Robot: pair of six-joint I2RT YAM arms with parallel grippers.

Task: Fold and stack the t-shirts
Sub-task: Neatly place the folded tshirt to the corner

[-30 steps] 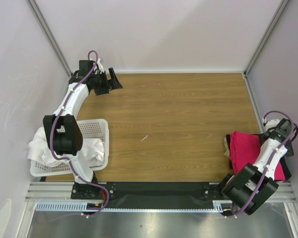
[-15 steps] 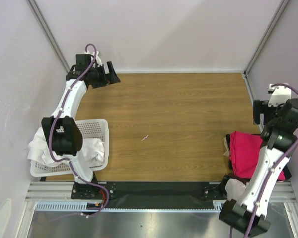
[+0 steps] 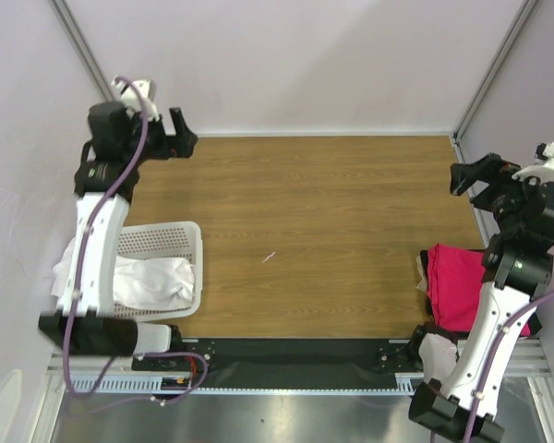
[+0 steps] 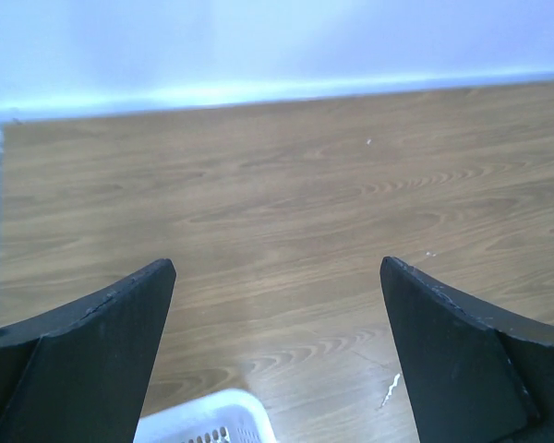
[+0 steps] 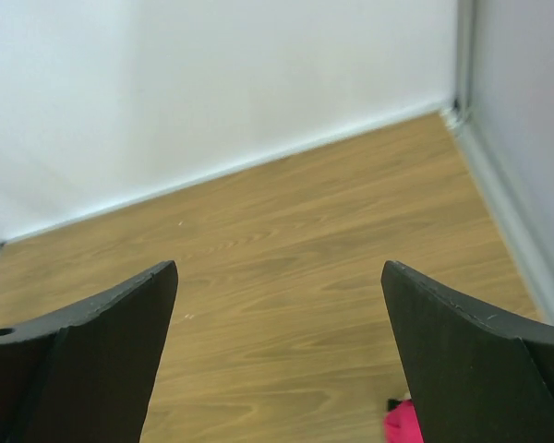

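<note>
Now the right pincer, spread empty like the left pincer, has risen off the pink t-shirt; white t-shirts await in the basket.

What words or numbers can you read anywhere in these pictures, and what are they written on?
None: no word, number, brand or sign can be read in any view.
The pink t-shirt, the white t-shirts, the white basket and the wooden table show no print.
</note>
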